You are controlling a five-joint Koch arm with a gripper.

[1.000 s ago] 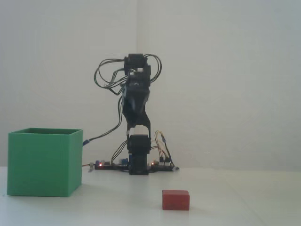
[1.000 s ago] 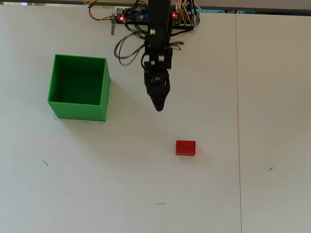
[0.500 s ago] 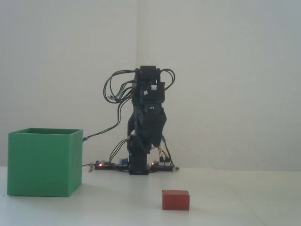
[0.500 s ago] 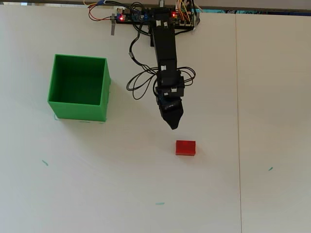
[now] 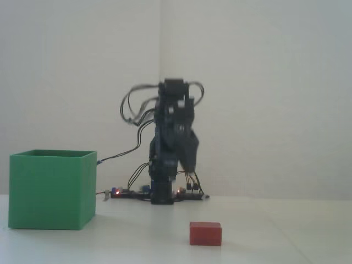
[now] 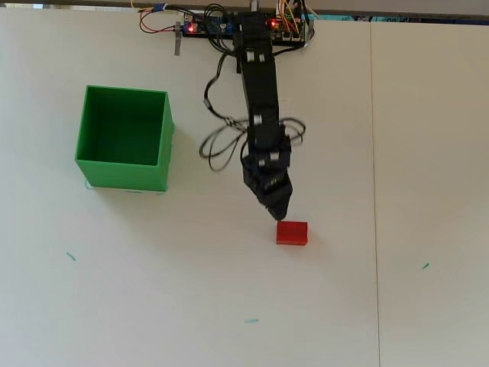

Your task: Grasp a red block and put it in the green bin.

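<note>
Viewing from the fixed camera:
Arm: the black jointed arm (image 5: pixel 170 137) stood folded over its base at the back of the pale bench (image 5: pixel 275 231), loops of cable bulging from its upper part.
Gripper: the dark gripper (image 5: pixel 188 159) hung in front of the arm's body, well above the bench; it was blurred and its jaws merged with the arm behind, so I could not tell how far apart they stood or whether they held anything.
Block: the small matte red rectangular block (image 5: pixel 205 233) lay flat on the bench toward the front, right of the arm's base in this view.
Bin: the large bright green cube-shaped bin (image 5: pixel 50 190) stood upright at the left, well apart from the block.
Base: a row of boards with small red lights (image 5: pixel 118 192) sat by the arm's foot.

Viewing from overhead:
Arm: it (image 6: pixel 258 92) reached from the top edge down the bench (image 6: pixel 153 290).
Gripper: its tapered tip (image 6: pixel 280 212) ended just above the block's upper left corner; only one dark point showed, so its opening could not be judged.
Block: it (image 6: pixel 292 233) lay bare on the bench near the middle, nothing gripping it.
Bin: it (image 6: pixel 122 138) sat at upper left, open top showing a green inside, far from the block.
</note>
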